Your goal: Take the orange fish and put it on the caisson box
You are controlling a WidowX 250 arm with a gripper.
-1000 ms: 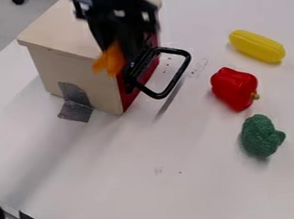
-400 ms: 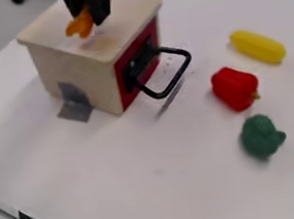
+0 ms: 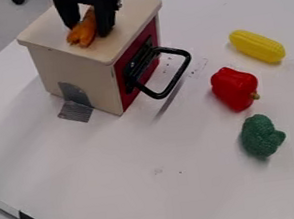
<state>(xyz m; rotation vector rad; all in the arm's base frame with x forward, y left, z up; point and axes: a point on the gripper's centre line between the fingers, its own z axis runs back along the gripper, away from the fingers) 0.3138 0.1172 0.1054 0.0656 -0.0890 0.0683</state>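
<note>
The jaws of the gripper stand spread apart, one on each side of the orange fish, which lies between their tips on top of the caisson box; whether either jaw touches it, I cannot tell.

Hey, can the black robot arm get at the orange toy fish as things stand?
Likely yes: its black claw is open around the orange toy fish, a finger to either side, and nothing seems to block it atop the pale wooden box.
</note>
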